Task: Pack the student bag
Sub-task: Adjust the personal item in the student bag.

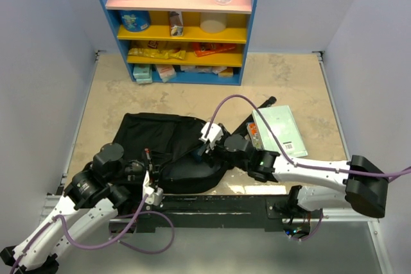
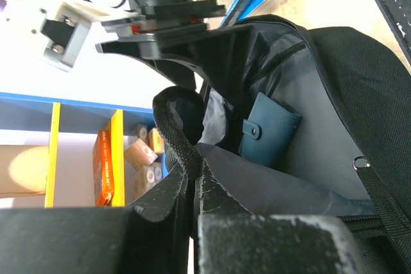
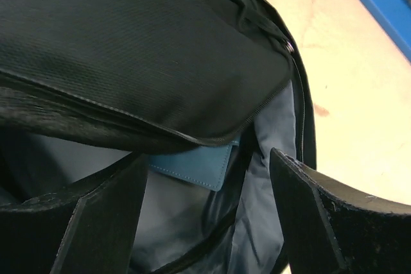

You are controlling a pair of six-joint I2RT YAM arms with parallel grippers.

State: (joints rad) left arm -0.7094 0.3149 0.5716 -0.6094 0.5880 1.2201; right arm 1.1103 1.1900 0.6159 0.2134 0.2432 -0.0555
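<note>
The black student bag (image 1: 160, 142) lies on the table with its mouth held open toward the arms. My left gripper (image 1: 149, 187) is shut on the bag's woven top loop (image 2: 172, 129), lifting the rim; the loop is pinched between the left gripper's (image 2: 192, 176) jaws. My right gripper (image 1: 204, 149) stands open at the bag's mouth, with nothing between its fingers. A teal-blue snap-closed book (image 2: 270, 134) sits inside against the grey lining. In the right wrist view only that book's corner (image 3: 196, 168) shows under the bag's black flap (image 3: 141, 49), just beyond the right gripper (image 3: 209, 216).
A pale green book (image 1: 280, 129) lies on the table right of the bag. A blue and yellow shelf (image 1: 183, 24) with boxes and bottles stands at the back. The right arm's purple cable (image 1: 237, 104) arcs over the bag's right side.
</note>
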